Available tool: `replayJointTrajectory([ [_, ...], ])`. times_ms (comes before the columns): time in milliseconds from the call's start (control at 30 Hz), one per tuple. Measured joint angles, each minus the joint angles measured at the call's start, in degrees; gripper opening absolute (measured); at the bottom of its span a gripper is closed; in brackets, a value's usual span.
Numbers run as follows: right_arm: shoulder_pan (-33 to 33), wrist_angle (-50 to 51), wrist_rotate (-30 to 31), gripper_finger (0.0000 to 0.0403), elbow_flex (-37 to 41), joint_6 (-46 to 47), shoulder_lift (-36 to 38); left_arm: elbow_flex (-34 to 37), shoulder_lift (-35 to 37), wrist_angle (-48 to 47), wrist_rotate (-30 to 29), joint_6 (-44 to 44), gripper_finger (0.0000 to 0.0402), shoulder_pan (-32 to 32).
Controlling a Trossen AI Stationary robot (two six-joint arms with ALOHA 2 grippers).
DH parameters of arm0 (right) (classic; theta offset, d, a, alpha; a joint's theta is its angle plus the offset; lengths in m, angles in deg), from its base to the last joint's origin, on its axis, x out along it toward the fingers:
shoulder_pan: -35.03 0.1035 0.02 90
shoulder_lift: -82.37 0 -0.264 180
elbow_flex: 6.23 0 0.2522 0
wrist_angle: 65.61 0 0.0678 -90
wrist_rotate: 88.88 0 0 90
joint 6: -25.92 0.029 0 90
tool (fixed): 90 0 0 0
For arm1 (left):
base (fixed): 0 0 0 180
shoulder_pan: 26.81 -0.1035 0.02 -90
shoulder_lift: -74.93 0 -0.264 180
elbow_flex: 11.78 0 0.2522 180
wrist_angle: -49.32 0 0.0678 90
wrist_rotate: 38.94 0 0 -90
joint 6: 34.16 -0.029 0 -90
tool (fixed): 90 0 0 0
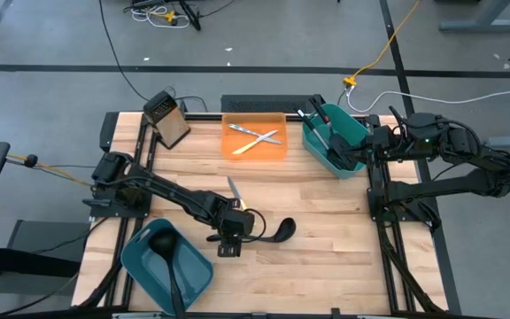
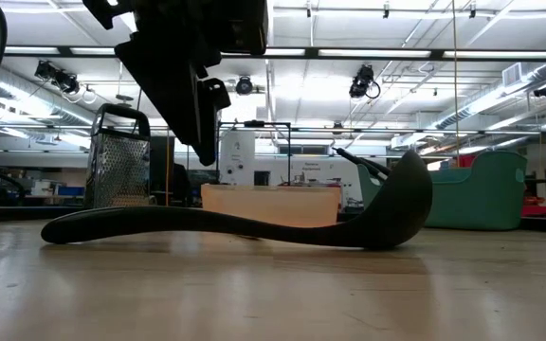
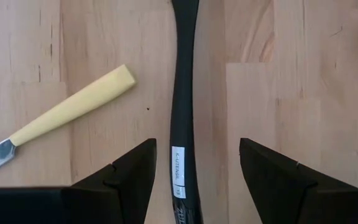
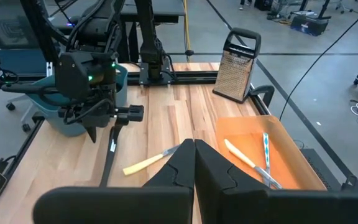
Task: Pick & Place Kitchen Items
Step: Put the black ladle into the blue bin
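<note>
Hovering my left gripper (image 3: 194,180), jaws released, astride the black ladle (image 1: 268,232) handle at the table's (image 1: 326,221) 6 o'clock. Next: I descend, clench. Right gripper (image 4: 194,163) waits clenched at 2 o'clock.

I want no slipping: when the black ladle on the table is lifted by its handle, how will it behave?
The black ladle probably stays stiff. Its bowl end may sag or swing, since the open left pincer straddles the thin handle far from the bowl. The smooth handle might slip.
</note>
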State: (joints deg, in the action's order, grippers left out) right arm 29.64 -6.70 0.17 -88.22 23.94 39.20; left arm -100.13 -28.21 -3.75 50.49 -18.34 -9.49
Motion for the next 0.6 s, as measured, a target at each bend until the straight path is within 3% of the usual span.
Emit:
replayJointTrajectory([
  [600, 0.0, 0.0, 0.1, 0.0005, 0.0, 1.5, 0.0, 2.6, 0.0, 0.5, -1.8, 0.6, 0.0234, 0.0],
])
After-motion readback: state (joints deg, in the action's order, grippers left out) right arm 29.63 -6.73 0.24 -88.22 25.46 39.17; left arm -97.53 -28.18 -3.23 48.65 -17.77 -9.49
